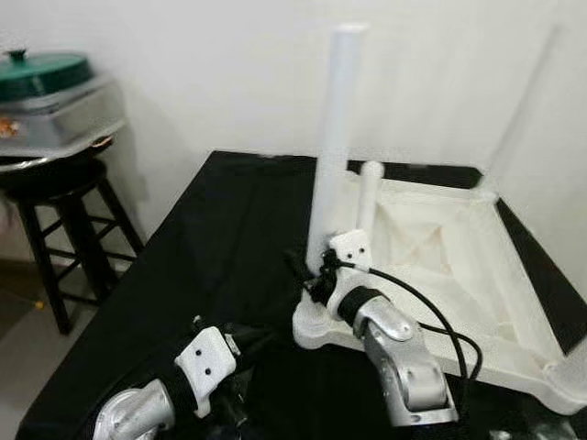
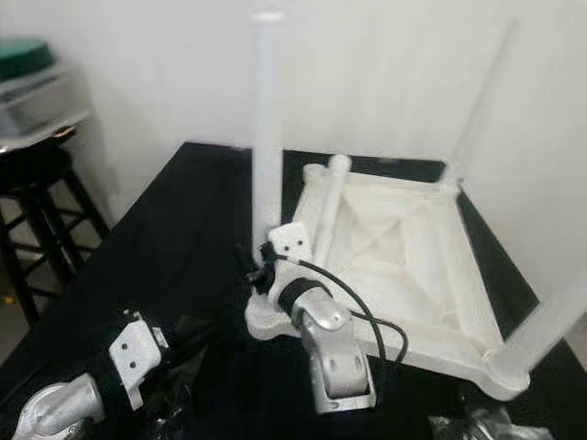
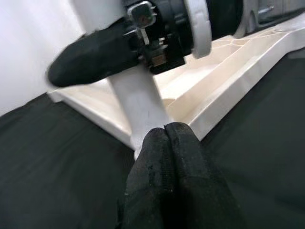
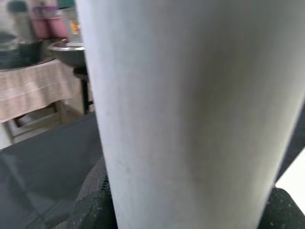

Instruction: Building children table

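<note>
Gripping the upright white leg [image 1: 332,137] at its base, right gripper [image 1: 316,268] jaws clamp it in the near-left corner socket of the upturned tabletop [image 1: 459,266]. Left gripper [image 3: 167,138], jaws pressed together and empty, sits just beside that corner. Risk: off-axis push tilts the leg or slides the tabletop across the black-covered table [image 1: 211,247].

Matt white plastic table leg [image 1: 335,137]

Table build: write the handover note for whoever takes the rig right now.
Right gripper: shut on the near-left leg, low near its base.
Left gripper: shut, empty, tips close to that leg's base.
White tabletop lies upside down on the black cloth.
Done: legs stand at three corners, the fourth lies loose on the tabletop beside the held leg.
Left: check the held leg is seated, release, fit the fourth leg in the far-left corner, then flip.
</note>
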You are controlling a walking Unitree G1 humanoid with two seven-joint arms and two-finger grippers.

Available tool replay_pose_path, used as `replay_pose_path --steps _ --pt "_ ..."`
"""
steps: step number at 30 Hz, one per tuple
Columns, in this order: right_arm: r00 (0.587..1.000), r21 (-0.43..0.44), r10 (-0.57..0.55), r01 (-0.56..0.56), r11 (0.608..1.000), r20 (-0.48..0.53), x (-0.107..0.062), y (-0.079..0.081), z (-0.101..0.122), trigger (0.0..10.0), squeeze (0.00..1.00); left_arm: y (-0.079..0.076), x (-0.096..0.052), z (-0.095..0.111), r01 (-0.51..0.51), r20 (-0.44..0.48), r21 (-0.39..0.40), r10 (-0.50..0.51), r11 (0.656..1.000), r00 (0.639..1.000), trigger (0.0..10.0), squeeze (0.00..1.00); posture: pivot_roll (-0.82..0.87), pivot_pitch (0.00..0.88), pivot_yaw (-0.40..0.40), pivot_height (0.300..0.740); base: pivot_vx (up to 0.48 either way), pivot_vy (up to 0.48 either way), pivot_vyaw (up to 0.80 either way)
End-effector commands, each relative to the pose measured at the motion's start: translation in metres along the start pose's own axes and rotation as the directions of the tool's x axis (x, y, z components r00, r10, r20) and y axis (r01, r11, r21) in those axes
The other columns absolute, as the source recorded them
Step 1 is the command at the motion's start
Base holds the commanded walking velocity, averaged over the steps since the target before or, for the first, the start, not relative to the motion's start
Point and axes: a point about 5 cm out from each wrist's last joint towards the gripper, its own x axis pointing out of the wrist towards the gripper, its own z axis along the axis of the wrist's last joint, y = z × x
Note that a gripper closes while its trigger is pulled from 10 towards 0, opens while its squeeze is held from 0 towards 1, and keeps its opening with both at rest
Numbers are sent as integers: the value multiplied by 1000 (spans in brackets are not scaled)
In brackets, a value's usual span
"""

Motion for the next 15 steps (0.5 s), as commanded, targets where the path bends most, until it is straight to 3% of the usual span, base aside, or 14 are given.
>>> replay_pose_path --steps 1,2,3,4,8,9,11,12,13,14,15 --pt "988 45 2 5 999 -152 -2 -9 -29 4039 0 0 0 -4 17 -27 1 -17 1000 999 10000 0 -42 42 -14 740 0 0 0" --pt "985 38 47 -41 998 -163 -2 -13 -28 10000 0 1 1 -4 7 -26 -1 -7 1000 1000 10000 0 -45 37 -13 740 0 0 0" --pt "983 39 80 -75 996 -167 -4 -13 -25 10000 0 1 1 -4 -1 -25 -3 1 1000 1000 10000 0 -45 37 -13 740 0 0 0" --pt "980 29 121 -118 993 -157 -5 -14 -20 10000 1000 1 1 -4 -8 -24 -5 8 1000 1000 10000 0 -42 35 -14 740 0 0 0" --pt "976 9 173 -173 985 -130 -7 -13 -8 10000 1000 1 2 -4 -8 -24 -4 8 1000 1000 10000 0 -40 32 -18 740 0 0 0" --pt "970 -21 226 -229 973 -96 -8 -15 2 10000 1000 1 3 -4 -6 -25 -1 6 1000 1000 10000 0 -36 29 -19 740 0 0 0" --pt "918 -96 391 -396 913 -69 -12 -15 17 10000 1000 1 3 -4 -4 -25 1 4 1000 1000 10000 0 -35 28 -19 740 0 0 0" --pt "918 -96 391 -396 913 -69 -12 -15 17 10000 1000 1 3 -4 -4 -25 1 4 1000 1000 10000 0 -35 28 -19 740 0 0 0" --pt "886 -124 457 -463 878 -76 -13 -16 21 10000 824 1 4 -5 -4 -26 1 4 1000 1000 10000 0 -35 24 -20 740 0 0 0" --pt "823 -130 562 -568 813 -86 -12 -23 29 10000 0 1 5 -5 -3 -27 2 3 1000 1000 10000 0 -25 15 -27 740 0 0 0" --pt "803 -128 589 -595 793 -84 -11 -25 32 10000 0 1 6 -6 -2 -28 3 2 1000 1000 10000 0 -25 15 -27 740 0 0 0"
